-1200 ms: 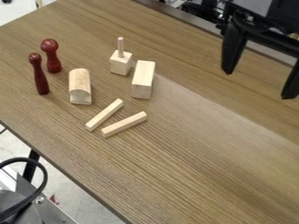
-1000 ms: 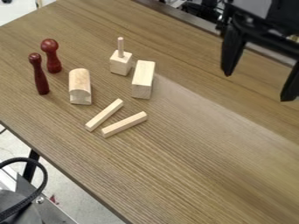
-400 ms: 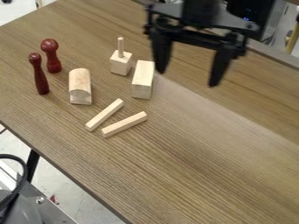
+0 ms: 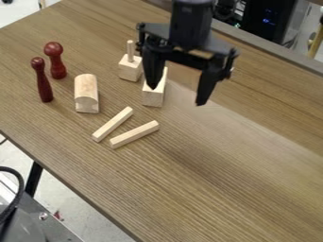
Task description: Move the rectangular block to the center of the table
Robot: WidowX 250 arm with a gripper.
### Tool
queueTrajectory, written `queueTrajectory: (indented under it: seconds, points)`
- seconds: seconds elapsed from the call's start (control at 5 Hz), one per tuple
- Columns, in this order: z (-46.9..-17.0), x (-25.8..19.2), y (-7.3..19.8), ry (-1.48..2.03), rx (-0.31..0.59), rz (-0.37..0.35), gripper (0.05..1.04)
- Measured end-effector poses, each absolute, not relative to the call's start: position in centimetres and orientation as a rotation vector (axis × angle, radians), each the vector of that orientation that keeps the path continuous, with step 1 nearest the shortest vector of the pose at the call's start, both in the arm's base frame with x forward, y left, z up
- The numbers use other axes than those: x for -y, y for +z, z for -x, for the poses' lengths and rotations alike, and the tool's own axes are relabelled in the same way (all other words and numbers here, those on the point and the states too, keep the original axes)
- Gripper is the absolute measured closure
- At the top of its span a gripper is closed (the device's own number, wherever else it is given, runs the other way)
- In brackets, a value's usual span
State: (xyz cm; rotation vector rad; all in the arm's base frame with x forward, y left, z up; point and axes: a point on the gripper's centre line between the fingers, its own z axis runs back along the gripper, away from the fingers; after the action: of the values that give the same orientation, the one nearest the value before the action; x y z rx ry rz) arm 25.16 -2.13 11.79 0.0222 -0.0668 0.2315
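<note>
"Claw first, quick."

"Black gripper (image 4: 177, 97), upper middle of the frame, pointing down. Fingers wide apart, nothing held."

"Touching the block?"

"Can't tell. The finger nearer the frame's left edge overlaps it in view; the other is off to its right, over bare wood."

"Block position?"

"Rectangular block (image 4: 153, 98), pale wood, on the table (image 4: 208, 175), above and left of the frame's middle. Its upper part is partly hidden behind that finger."

"Neighbours, nearest out."

"Small block with an upright peg (image 4: 130, 71), just up and left of it. Two thin sticks below: upper stick (image 4: 114, 124) and lower stick (image 4: 134, 134). Both slant, apart, gap narrower at the lower-left ends."

"Left side?"

"Round-topped block (image 4: 86, 93), pale wood, apart from the rectangular one. Past it, two dark red turned pieces, both standing: slim red pin (image 4: 42, 81) nearer the left edge, round-headed red pin (image 4: 55, 60) up and right of it. Near each other, upper left."

"Edges, go."

"Lower left, off the table: dark table leg (image 4: 33, 179), black cable (image 4: 19, 189), grey metal equipment (image 4: 38, 227). Upper right, behind the table: dark case (image 4: 270, 23) with small blue lights, and a yellow rod (image 4: 316, 41) at the right edge."
</note>
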Motion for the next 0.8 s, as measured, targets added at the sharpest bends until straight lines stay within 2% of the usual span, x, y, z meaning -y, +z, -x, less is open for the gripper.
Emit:
queueTrajectory:
  seconds: [0.2, 0.4, 0.8]
  points:
    - [-26.0, 0.2, 9.9, 0.197, 0.079, -0.074, 0.083]
    - [-26.6, -1.5, 8.8, 0.22, 0.071, -0.087, 0.083]
    - [-28.3, -3.4, 8.0, 0.29, 0.076, -0.07, 0.083]
